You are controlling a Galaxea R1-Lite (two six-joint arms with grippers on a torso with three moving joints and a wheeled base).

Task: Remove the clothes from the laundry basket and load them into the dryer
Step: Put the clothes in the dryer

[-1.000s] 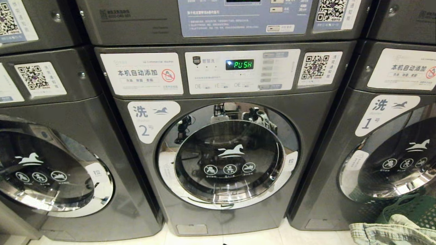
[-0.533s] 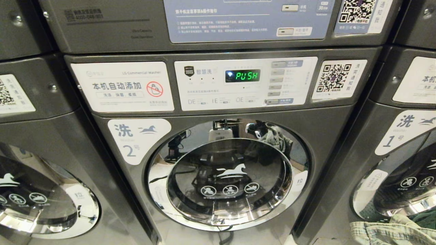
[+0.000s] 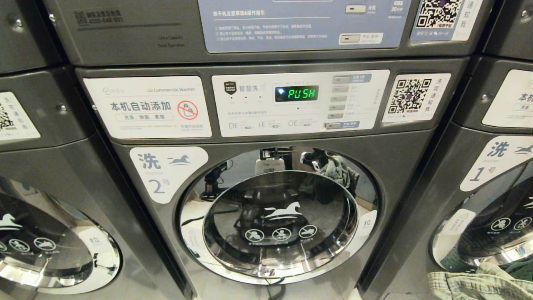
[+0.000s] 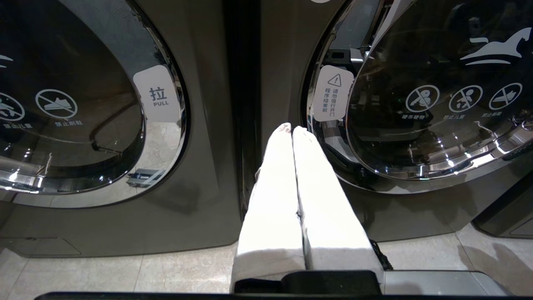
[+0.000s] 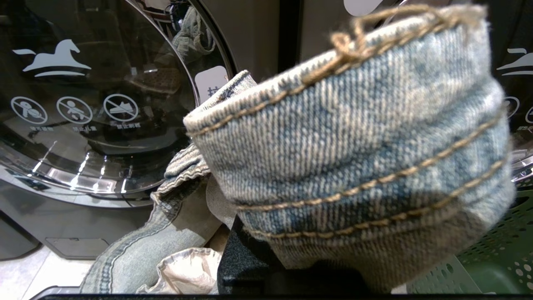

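A denim garment [image 5: 354,137] is draped over my right gripper and hides its fingers; only the black base [image 5: 245,262] shows. In the head view the same pale denim [image 3: 470,285] lies at the bottom right, over the green laundry basket [image 3: 520,270]. The basket's perforated wall [image 5: 491,258] sits just behind the denim. In front stands the grey front-loader marked 2 [image 3: 166,166], its round glass door [image 3: 281,216] shut. Of the dryer stacked above, only the blue panel [image 3: 304,25] shows. My left gripper [image 4: 291,127] is shut and empty, low between two machine doors.
Identical grey machines stand on the left [image 3: 46,233] and on the right [image 3: 491,216], both doors shut. The display [image 3: 296,93] reads PUSH. A "PULL" tag [image 4: 158,93] marks the left machine's door edge. Pale tiled floor [image 4: 125,271] runs along the machine bases.
The whole head view has shifted: the machines loom larger and the floor has dropped out of frame, so the camera came closer. Over the last half second almost nothing differs.
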